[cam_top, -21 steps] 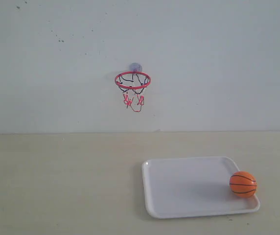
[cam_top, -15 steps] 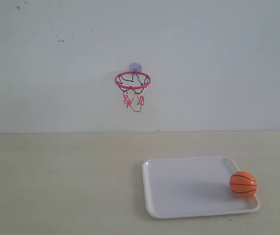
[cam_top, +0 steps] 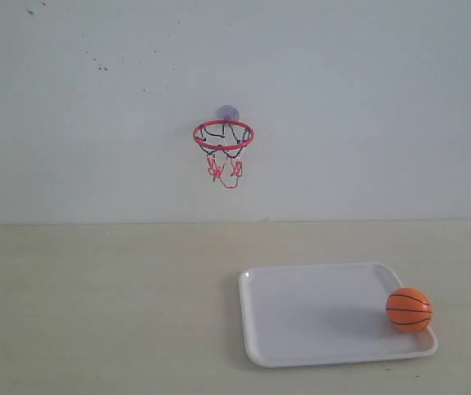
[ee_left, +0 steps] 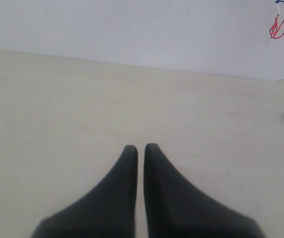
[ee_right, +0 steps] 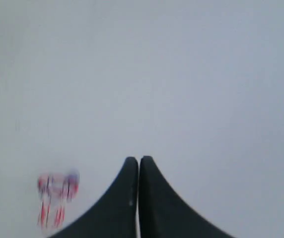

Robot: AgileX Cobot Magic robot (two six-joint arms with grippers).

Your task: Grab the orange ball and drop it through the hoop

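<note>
Outside camera: the orange ball (cam_top: 408, 309) sits at the near right corner of a white tray (cam_top: 301, 317) on the table (cam_top: 95, 304), well apart from the hoop (cam_top: 223, 148) high on the far wall (cam_top: 367, 99) to its left; neither arm shows. Left wrist camera: my left claw (ee_left: 140, 147) hangs closed and empty over the table. Right wrist camera: my right claw (ee_right: 135, 159), also closed and empty, faces the wall near a blurred red smear, probably the hoop; I judge it should open wide, descend straight over the ball and close gently so it cannot roll away.
</note>
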